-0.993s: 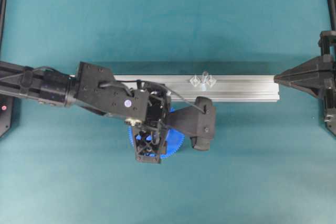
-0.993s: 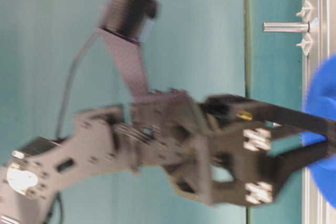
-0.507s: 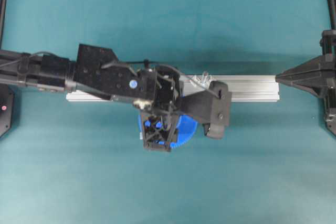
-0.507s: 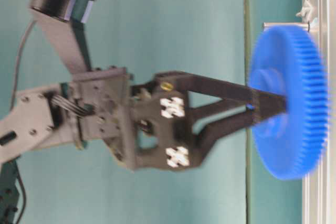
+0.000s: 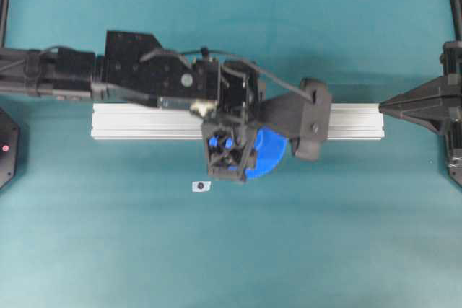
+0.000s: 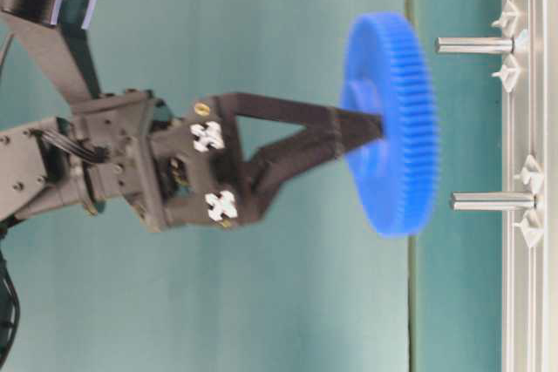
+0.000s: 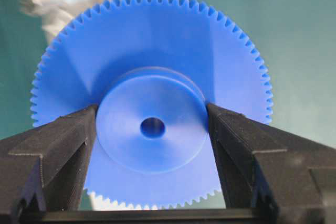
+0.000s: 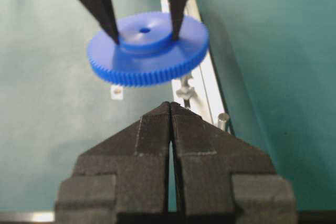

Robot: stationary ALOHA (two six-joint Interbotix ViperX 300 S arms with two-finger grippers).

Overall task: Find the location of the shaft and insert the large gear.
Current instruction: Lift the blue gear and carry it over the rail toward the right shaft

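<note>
The large gear point(image 7: 157, 40), a bright blue toothed disc, hangs flat in the air with my left gripper point(image 7: 152, 109) shut on its raised hub. In the table-level view the large gear point(image 6: 397, 172) hovers just above the pin tips over the aluminium rail point(image 6: 523, 320). The shaft point(image 6: 475, 44), a silvery pin between two shiny mounts, stands under the gear's edge, off its centre hole. From overhead the left arm hides the shaft, and only part of the large gear point(image 5: 268, 155) shows. My right gripper point(image 5: 381, 108) is shut and empty at the rail's right end.
A second upright pin point(image 6: 493, 201) with its own mounts stands further along the rail, just beyond the gear's other edge. A small white tag point(image 5: 201, 186) lies on the teal mat in front of the rail point(image 5: 144, 122). Black frame posts line both side edges.
The left arm has carried the gear right and back, from in front of the rail to above it, and raised it higher. The white tag is now uncovered. The right arm is still.
</note>
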